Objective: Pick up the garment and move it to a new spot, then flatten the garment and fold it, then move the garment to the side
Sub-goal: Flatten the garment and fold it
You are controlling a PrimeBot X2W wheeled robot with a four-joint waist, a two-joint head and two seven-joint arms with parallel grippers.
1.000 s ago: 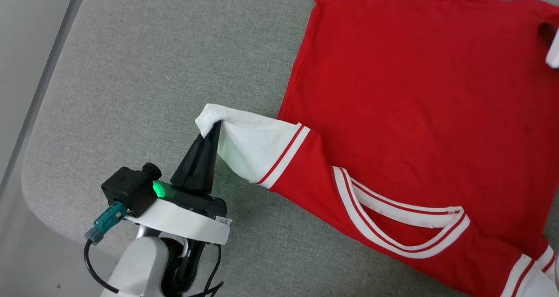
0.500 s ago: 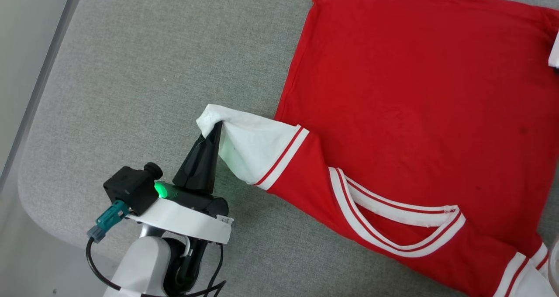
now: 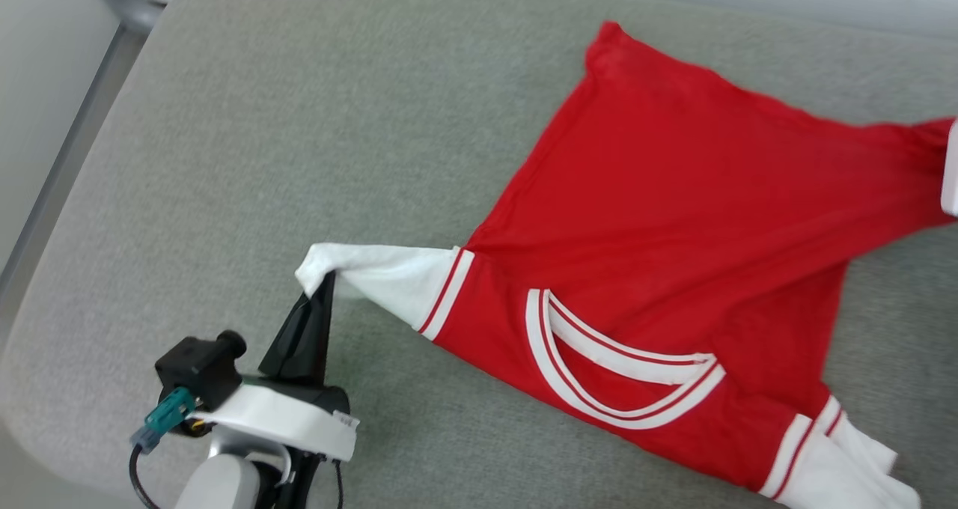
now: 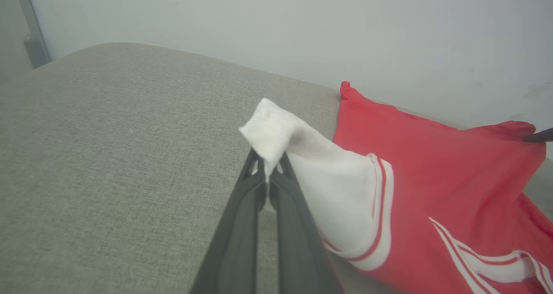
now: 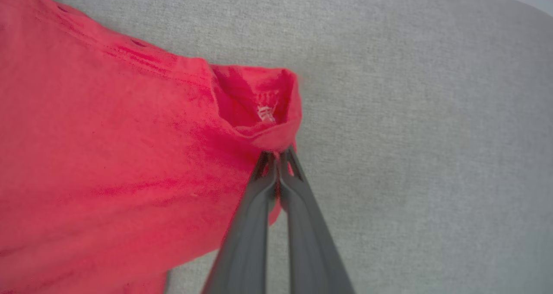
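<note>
The garment (image 3: 673, 217) is a red T-shirt with white sleeves and striped trim, spread on a grey padded surface, neck toward me. My left gripper (image 3: 323, 284) is shut on the tip of its white left sleeve (image 3: 374, 273), lifting it a little; the left wrist view shows the sleeve (image 4: 302, 155) pinched between the dark fingers (image 4: 242, 216). My right gripper (image 5: 276, 155) is shut on a red hem corner of the garment (image 5: 108, 147), which bunches up above the fingertips. The other white sleeve (image 3: 846, 471) lies at the lower right.
The grey padded surface (image 3: 299, 135) extends to the left and far side of the garment. Its rounded edge runs along the left, with a metal rail (image 3: 67, 150) beside it. A pale wall (image 4: 302, 26) stands behind the far edge.
The head camera has shifted, so the whole picture sits lower. The garment's far right corner is now pulled up and taut, and the red body has stretched from a square into a skewed shape.
</note>
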